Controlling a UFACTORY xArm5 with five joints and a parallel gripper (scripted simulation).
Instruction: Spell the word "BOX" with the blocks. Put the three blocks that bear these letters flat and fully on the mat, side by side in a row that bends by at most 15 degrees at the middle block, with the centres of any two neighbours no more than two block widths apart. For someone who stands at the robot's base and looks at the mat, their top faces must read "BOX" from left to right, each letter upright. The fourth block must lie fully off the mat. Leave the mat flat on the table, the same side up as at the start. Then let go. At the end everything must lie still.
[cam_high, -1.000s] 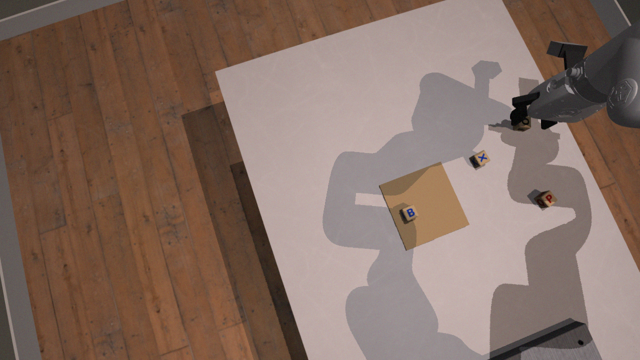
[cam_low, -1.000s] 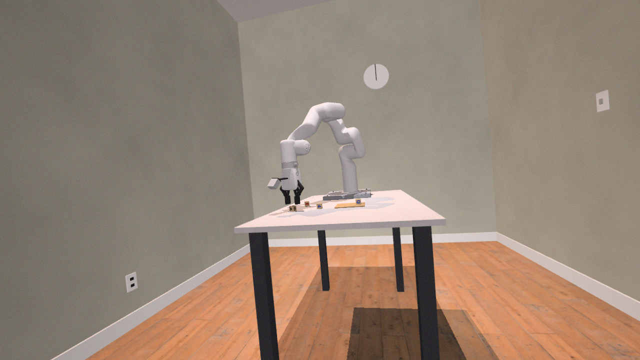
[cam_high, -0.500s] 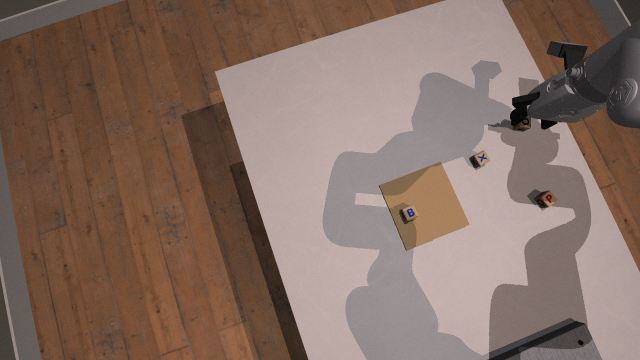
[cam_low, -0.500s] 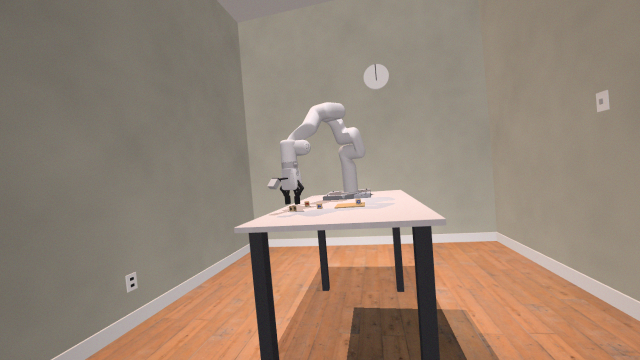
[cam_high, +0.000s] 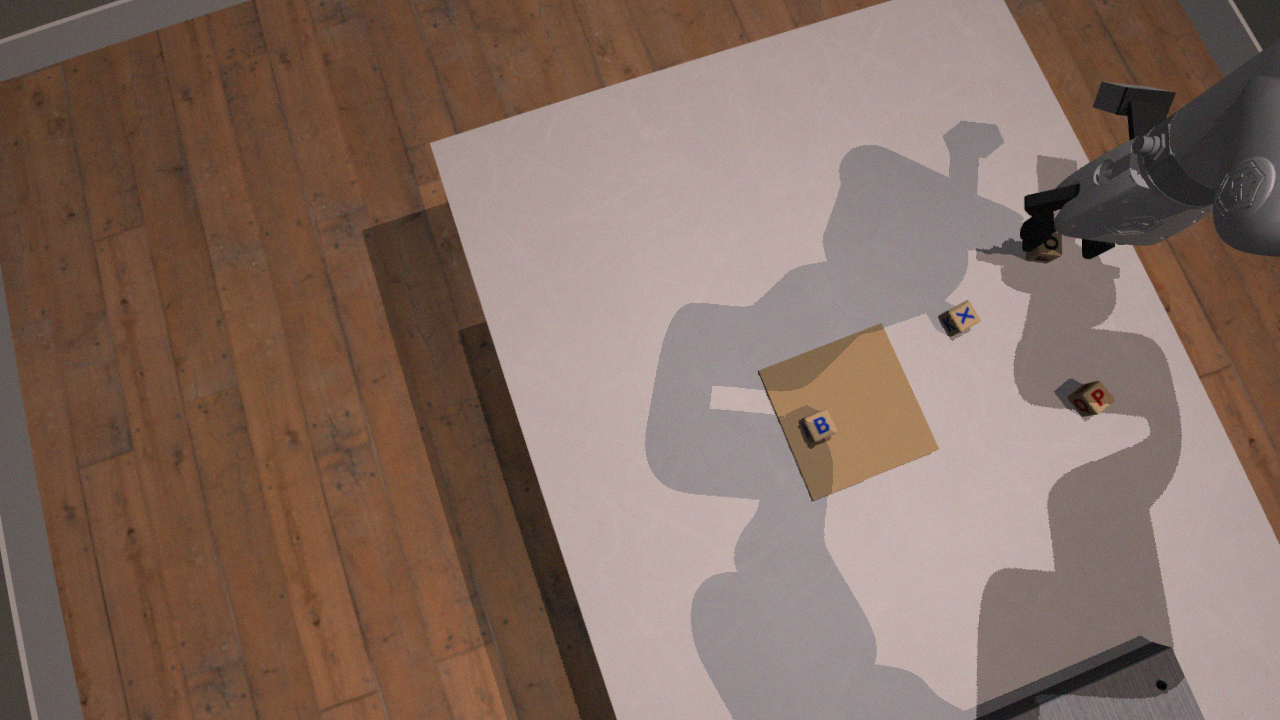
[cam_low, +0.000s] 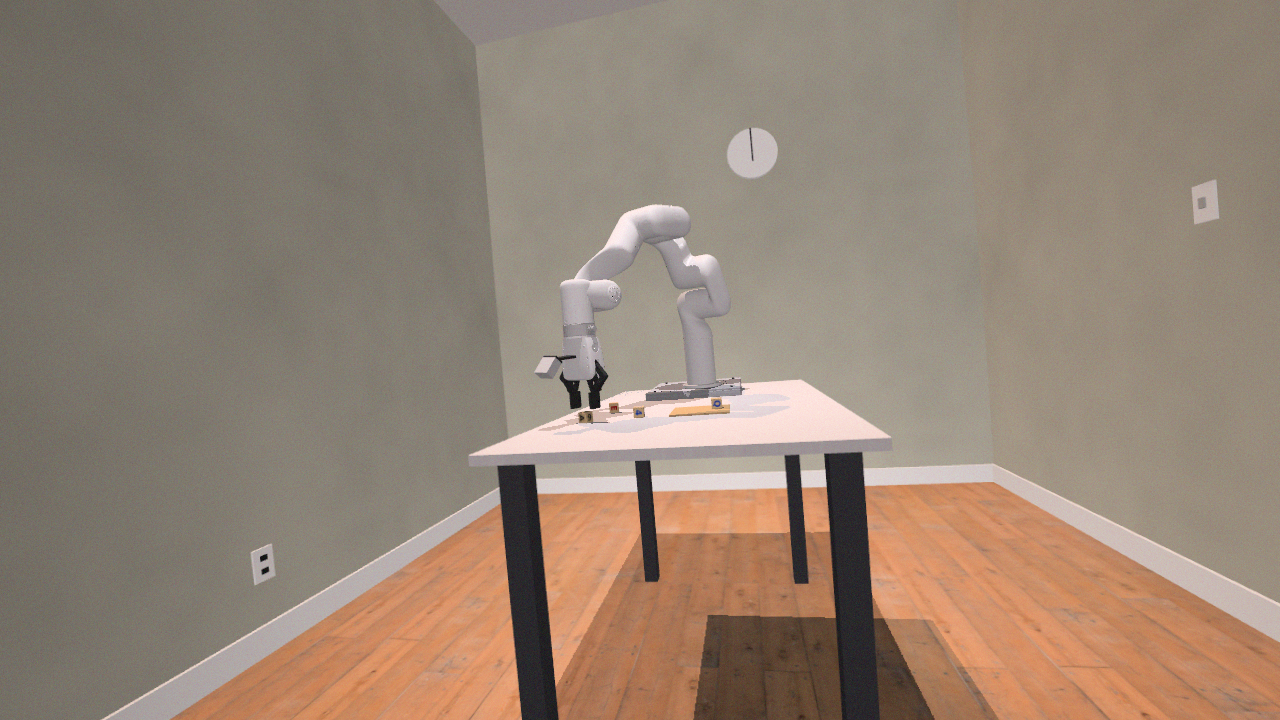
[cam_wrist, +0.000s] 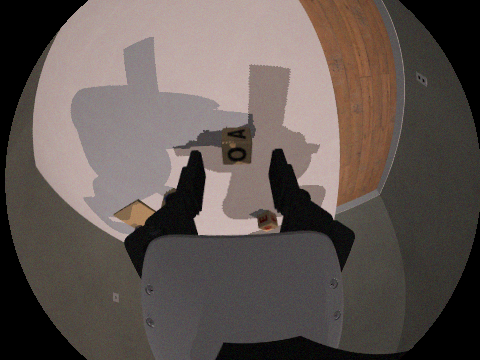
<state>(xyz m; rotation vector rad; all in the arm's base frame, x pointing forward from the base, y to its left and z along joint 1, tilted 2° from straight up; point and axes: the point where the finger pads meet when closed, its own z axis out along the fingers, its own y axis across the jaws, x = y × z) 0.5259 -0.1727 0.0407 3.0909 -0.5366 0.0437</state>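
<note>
My gripper (cam_wrist: 236, 162) (cam_low: 584, 404) is open and empty, above the O block (cam_wrist: 237, 153) (cam_high: 1045, 250) (cam_low: 585, 417), which shows between and below the fingers. The O block stands on the table with a black O on top and an A on one side; a finger partly hides it in the top view. The B block (cam_high: 819, 426) (cam_low: 716, 403) lies on the tan mat (cam_high: 881, 420) (cam_low: 698, 411), near its left edge, blue B up. The X block (cam_high: 961, 317) (cam_low: 638, 412) lies off the mat's upper right, blue X up. The P block (cam_high: 1092, 397) (cam_low: 614, 407) (cam_wrist: 267, 220) lies off the mat, red P up.
The white table (cam_high: 626, 223) (cam_low: 787, 429) carries everything. Its right edge runs close to the O block and the gripper in the top view. The robot's metal base plate (cam_high: 1092, 694) is at the bottom right there. Arm shadows cross the mat and table.
</note>
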